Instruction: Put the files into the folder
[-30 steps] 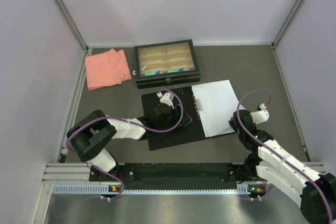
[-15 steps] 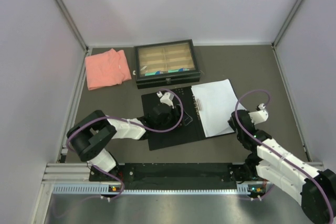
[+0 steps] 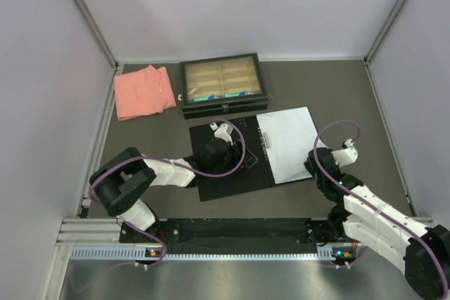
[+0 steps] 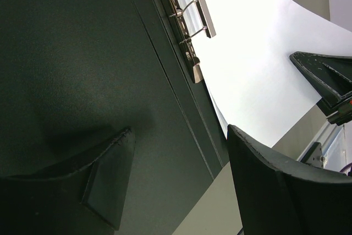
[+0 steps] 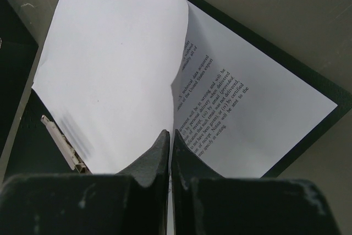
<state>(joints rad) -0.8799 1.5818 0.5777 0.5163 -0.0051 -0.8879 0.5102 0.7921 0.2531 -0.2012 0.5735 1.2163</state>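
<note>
The folder (image 3: 223,173) lies open with its black inside up, and its metal ring clip (image 3: 264,142) runs down the middle. The files (image 3: 288,138) lie as white sheets on its right half. My right gripper (image 3: 314,166) is shut on the near edge of the top sheet (image 5: 118,64). It curls that sheet up, blank side showing, over a printed sheet (image 5: 247,114) that lies flat; the jaws (image 5: 171,133) pinch the paper. My left gripper (image 3: 218,154) is open and sits low over the folder's bare left half (image 4: 82,70), with its fingers (image 4: 180,130) apart and empty.
A black-framed tray with tan compartments (image 3: 223,84) stands just behind the folder. A folded salmon-pink cloth (image 3: 144,91) lies at the back left. White walls enclose the table on three sides. My right gripper's tip (image 4: 327,81) shows at the edge of the left wrist view.
My right gripper has crept slightly left with the sheet's edge still pinched. My left arm has not moved.
</note>
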